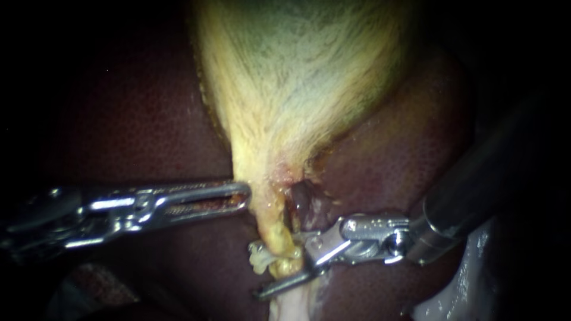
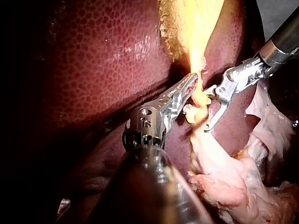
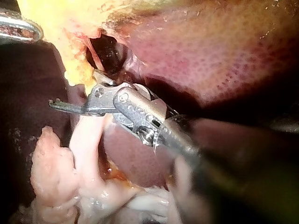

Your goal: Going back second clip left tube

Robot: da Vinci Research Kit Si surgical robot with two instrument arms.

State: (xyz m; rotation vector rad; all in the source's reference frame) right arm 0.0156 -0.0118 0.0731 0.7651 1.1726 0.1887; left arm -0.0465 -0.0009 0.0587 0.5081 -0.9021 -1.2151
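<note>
Right instrument's point(image 1: 286, 268) jaws gape astride the soft, slippery tube point(image 1: 275, 235) at the gallbladder's point(image 1: 297, 71) six o'clock, best gripped squarely; left instrument's point(image 1: 244, 197) jaws clamp the gallbladder.

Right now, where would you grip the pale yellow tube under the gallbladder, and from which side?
Probably the pale yellow tube at its narrow stretch just below the tapering yellow gallbladder, crosswise from the right: it runs top to bottom, the steel right instrument sits there, and the steel left instrument blocks the other side.
</note>
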